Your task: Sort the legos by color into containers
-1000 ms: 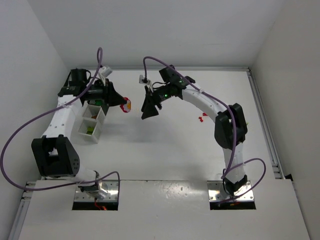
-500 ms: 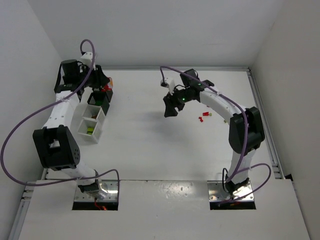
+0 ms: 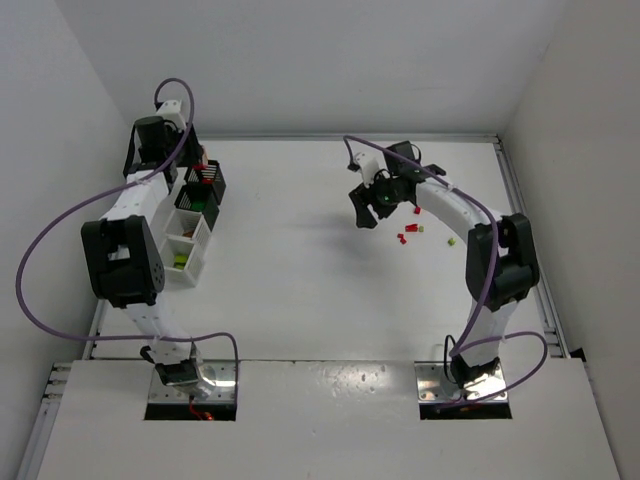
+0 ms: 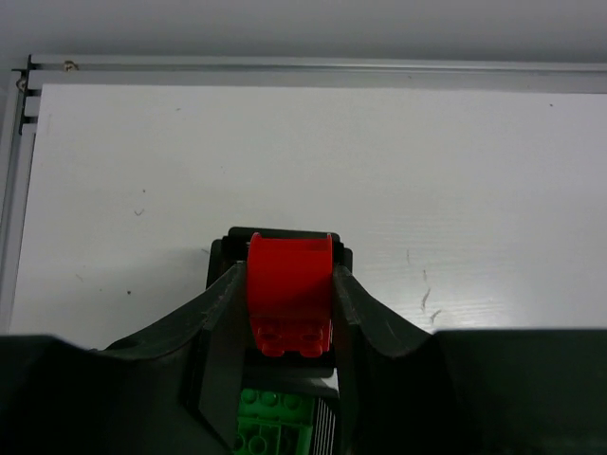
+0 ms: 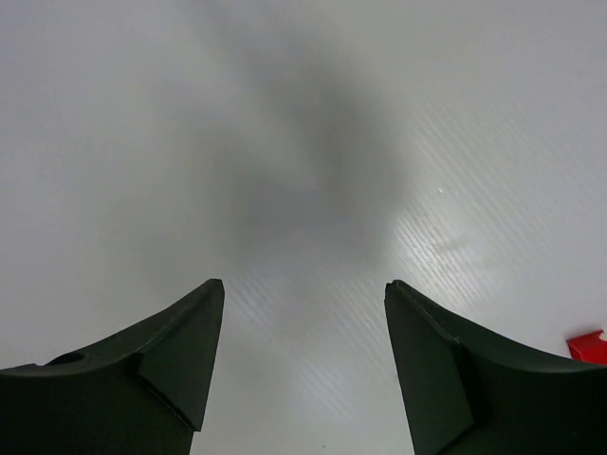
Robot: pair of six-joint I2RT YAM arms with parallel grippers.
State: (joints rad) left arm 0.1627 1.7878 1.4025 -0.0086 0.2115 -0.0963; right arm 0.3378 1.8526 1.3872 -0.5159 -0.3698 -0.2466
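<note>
While in left gripper (image 4: 289, 318), glossy red block (image 4: 289, 280)

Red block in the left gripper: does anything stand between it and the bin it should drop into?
Nothing visible does. The red block sits clamped in the left gripper right above the open top of the far black bin; the green brick lies in the next bin, clear of it.

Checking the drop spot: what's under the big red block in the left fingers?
Behind and under the large red plastic block, a black bin rim shows; lower in view lies a bright green studded brick beside black mesh. The block and left fingers hide the rest.
</note>
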